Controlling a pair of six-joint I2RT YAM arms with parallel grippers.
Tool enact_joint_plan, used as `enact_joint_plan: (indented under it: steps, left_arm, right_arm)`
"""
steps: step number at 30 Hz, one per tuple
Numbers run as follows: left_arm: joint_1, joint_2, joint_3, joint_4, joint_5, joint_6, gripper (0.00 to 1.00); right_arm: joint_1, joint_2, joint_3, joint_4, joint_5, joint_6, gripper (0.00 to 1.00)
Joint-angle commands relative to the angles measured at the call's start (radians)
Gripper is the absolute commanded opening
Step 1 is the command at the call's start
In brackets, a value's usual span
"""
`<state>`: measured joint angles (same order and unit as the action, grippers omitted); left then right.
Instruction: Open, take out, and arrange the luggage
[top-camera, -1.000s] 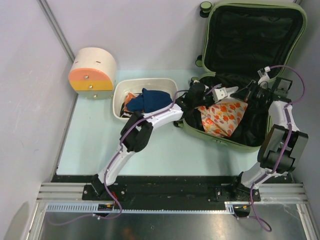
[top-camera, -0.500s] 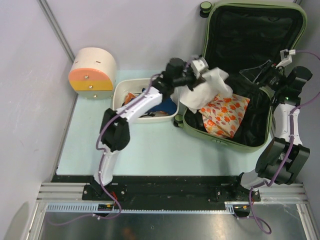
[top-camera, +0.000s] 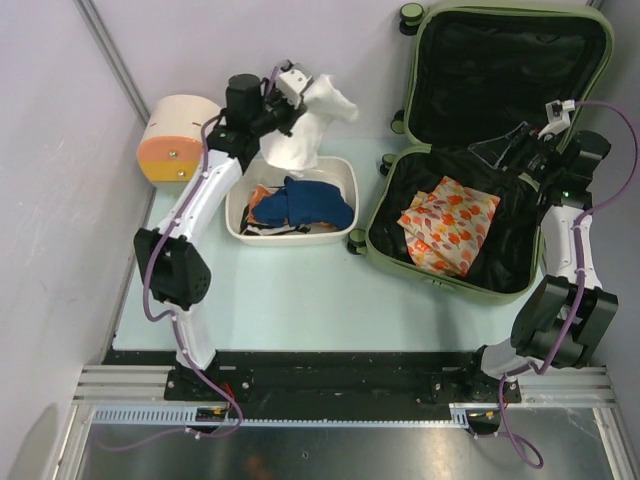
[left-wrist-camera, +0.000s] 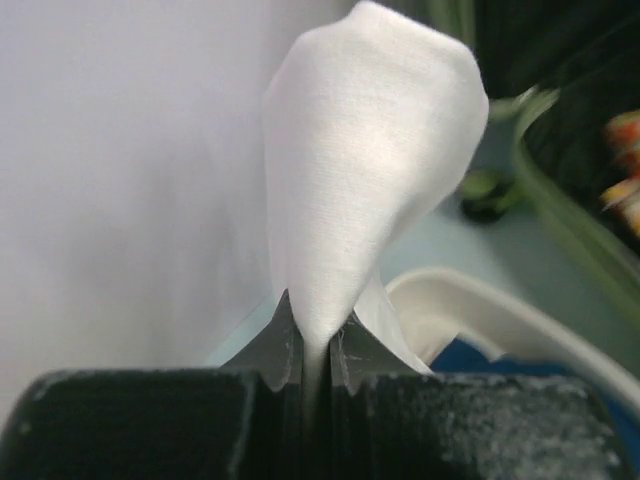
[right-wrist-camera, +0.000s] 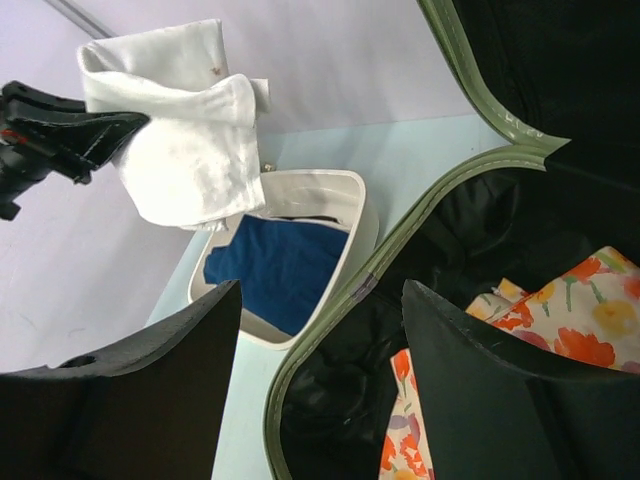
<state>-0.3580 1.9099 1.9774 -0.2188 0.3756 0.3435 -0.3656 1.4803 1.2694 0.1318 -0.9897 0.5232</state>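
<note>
Floral cloth (top-camera: 450, 232) in open luggage (top-camera: 500, 80)

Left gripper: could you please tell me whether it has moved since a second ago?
Yes. The left gripper, shut on the white cloth, swung left from over the luggage to above the tub.

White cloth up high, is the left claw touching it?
Touching. The left wrist view shows the left gripper with its jaws shut on the white cloth, a fold pinched between them.
</note>
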Motion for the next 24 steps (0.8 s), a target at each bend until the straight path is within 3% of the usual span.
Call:
enact_joint_plan:
  steps: [1,9,15,24]
  left_arm:
    - [0.06,-0.092,-0.096,-0.001,-0.05,0.253,0.0]
    - [-0.005,-0.086,-0.388,0.013,-0.161,0.48,0.0]
    - [-0.085,-0.066,-0.526,0.029,-0.175,0.459,0.03]
    - [-0.09,-0.109,-0.597,-0.062,-0.06,0.31,0.66]
  right_arm:
    - [0.016,-0.015,0.03,-0.02,0.006,-0.046,0.7]
    - [0.042,-0.006,0.03,-0.063,0.002,-0.08,0.7]
    - [0.042,-0.011,0.03,-0.107,-0.004,-0.121,0.7]
    - [0.04,-0.003,0.03,-0.199,0.003,-0.216,0.7]
